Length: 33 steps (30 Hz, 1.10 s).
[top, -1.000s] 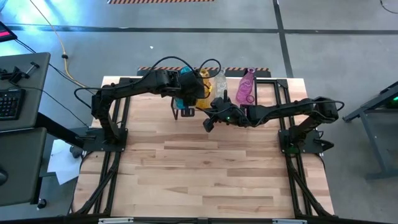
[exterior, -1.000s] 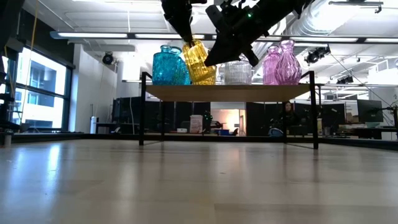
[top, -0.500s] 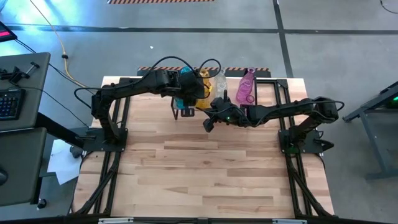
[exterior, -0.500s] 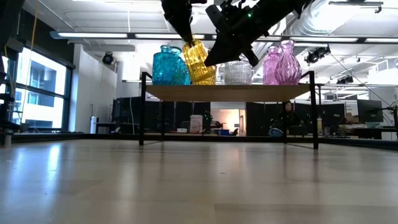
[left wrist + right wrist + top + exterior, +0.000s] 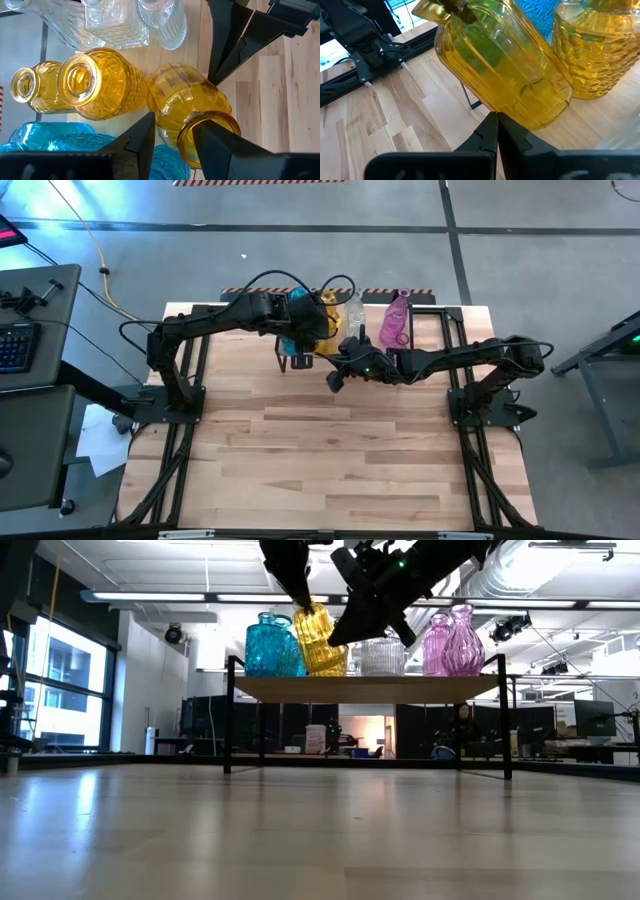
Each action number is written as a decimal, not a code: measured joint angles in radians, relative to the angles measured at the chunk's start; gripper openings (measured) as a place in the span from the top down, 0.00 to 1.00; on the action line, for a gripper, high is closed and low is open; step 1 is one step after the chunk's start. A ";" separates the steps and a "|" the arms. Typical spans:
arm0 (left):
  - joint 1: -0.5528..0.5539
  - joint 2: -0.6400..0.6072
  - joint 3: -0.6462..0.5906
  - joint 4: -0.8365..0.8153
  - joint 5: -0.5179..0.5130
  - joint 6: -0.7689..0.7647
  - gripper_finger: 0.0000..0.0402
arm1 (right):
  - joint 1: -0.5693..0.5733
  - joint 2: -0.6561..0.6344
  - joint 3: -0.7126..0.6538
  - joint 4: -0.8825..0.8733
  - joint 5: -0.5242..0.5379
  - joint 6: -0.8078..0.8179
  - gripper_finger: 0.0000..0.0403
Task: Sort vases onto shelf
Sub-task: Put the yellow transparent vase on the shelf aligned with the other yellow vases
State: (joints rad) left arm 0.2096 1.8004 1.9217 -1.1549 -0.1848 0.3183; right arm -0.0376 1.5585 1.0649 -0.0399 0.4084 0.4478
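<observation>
Vases showing in left wrist view: three yellow, three clear, some blue | tilted yellow vase [image 5: 192, 107] leaning on shelf [image 5: 368, 688] by its front edge, left gripper [image 5: 172, 137] fingers grasping its rim | right gripper [image 5: 496, 131] fingers clenched, touching its base | bench [image 5: 330, 450] lying bare in front | big room showing behind

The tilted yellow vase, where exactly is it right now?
In the low view the tilted yellow vase leans on the shelf, between the teal vase on the picture's left and the clear vase, its rim between the left gripper's fingers.
</observation>
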 joint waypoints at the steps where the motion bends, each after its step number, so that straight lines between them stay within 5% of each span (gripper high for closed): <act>1: 0.000 0.000 0.000 0.000 0.000 0.000 0.70 | 0.000 0.000 0.000 0.000 0.000 0.000 1.00; 33: -0.001 0.000 0.000 0.000 -0.002 0.018 0.69 | 0.054 0.000 0.002 0.135 0.010 0.023 1.00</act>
State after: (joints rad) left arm 0.2085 1.8004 1.9221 -1.1548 -0.1866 0.3368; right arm 0.0163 1.5585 1.0664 0.0953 0.4188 0.4704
